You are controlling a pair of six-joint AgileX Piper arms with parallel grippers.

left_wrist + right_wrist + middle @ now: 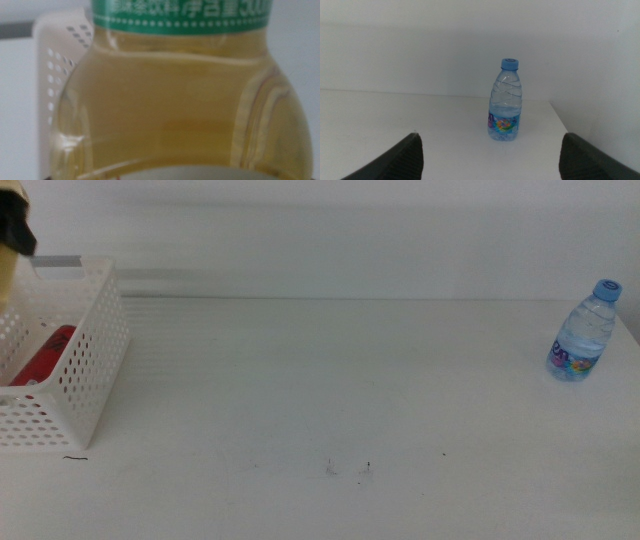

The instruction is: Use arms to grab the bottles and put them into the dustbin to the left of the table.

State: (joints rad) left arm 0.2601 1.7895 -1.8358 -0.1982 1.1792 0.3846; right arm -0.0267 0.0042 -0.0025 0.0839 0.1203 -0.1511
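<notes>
The yellow tea bottle (180,105) with its green label fills the left wrist view, and a sliver of it (5,275) shows at the middle view's left edge, hanging over the white dustbin (92,385). My left gripper (16,228) is shut on it above the bin. A red soda can (45,355) lies inside the dustbin. The small clear water bottle (583,332) with a blue cap stands upright at the table's far right. My right gripper (492,162) is open, its jaws spread wide some way short of the water bottle (504,102); this arm is outside the middle view.
The dustbin's perforated wall (57,75) shows behind the tea bottle. The white table (340,390) carries a few tiny dark specks (345,469) near its front. The table's right edge runs close beside the water bottle.
</notes>
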